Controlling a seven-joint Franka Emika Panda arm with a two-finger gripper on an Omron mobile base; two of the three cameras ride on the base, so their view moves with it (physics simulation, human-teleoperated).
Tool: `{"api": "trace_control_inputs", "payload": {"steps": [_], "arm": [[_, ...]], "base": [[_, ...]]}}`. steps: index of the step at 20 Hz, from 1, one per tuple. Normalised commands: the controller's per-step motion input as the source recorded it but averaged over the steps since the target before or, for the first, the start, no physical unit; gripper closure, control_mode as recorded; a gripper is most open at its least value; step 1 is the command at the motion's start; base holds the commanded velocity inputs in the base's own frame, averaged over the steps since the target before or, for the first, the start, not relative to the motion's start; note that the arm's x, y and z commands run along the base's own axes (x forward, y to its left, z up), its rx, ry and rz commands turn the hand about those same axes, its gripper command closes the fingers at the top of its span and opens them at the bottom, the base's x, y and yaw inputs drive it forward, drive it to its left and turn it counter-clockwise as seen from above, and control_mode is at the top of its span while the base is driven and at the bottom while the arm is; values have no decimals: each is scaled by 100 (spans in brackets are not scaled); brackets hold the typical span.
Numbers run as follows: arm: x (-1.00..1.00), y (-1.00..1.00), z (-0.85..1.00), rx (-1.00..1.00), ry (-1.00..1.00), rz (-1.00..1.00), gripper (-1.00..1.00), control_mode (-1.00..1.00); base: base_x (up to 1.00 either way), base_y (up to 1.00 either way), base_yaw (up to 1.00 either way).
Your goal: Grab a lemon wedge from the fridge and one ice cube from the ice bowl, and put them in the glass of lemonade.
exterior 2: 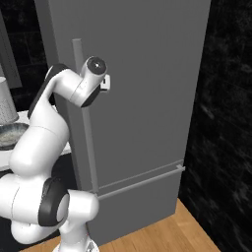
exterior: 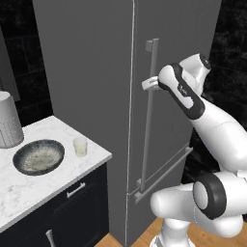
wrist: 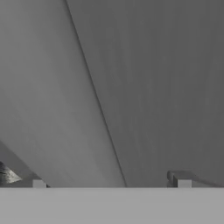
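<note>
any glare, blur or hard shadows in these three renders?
Left base view: flat even light, soft shadow beside the glass of lemonade, no glare on the fridge. Right base view: dark wall at right looks grainy. Hand view: close to the fridge door, soft and featureless except the seam, the light bar with two small brackets at the bottom and a dark patch at lower left.

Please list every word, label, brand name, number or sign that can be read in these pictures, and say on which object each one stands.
Small dark marking on the white arm link near the fridge handle: too small and blurred to read.
Fridge: no text.
Glass of lemonade, ice bowl, white dotted cylinder, marble counter: no text.
No other writing, numbers or signs show.
</note>
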Motion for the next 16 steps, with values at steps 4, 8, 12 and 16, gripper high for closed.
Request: {"api": "trace_control_inputs", "payload": {"steps": [4, 8, 12, 16], "arm": [[20, 27, -18, 0, 0, 0, 100, -100], [7, 9, -9, 1, 0, 0, 100, -100], [0, 0, -4, 0, -3, 0, 100, -100], [0, -32, 0, 0, -13, -3, 100, -100]], "base": [[0, 0, 0], [0, 0, 0], [0, 0, 0], [0, 0, 0]]}}
